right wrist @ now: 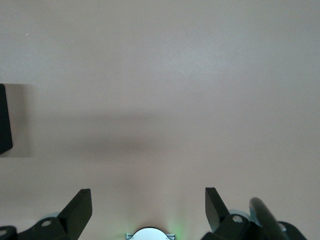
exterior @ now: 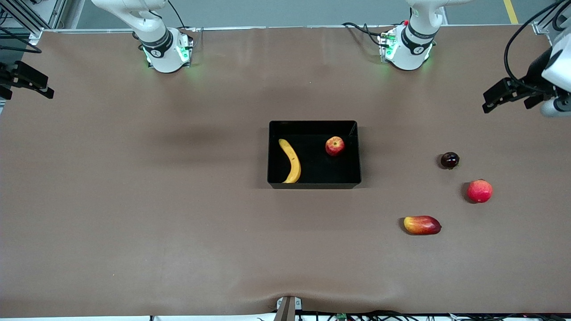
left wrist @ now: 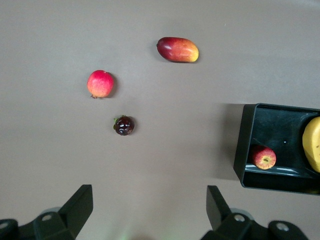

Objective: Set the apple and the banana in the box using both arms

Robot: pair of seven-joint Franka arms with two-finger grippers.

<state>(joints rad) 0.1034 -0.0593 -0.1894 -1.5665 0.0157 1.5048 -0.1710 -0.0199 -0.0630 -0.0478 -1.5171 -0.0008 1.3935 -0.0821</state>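
Banana and apple both lie in the black box mid-tabletop, apart, banana toward the right arm's end. Left gripper and right gripper both up over bare tabletop at their own ends, jaws apart, empty. Mango-like fruit, pink-red fruit and dark fruit sit outside toward the left arm's end.

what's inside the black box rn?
The box holds the banana and the apple, lying apart on its floor. Nothing covers them; both claws are away, open.
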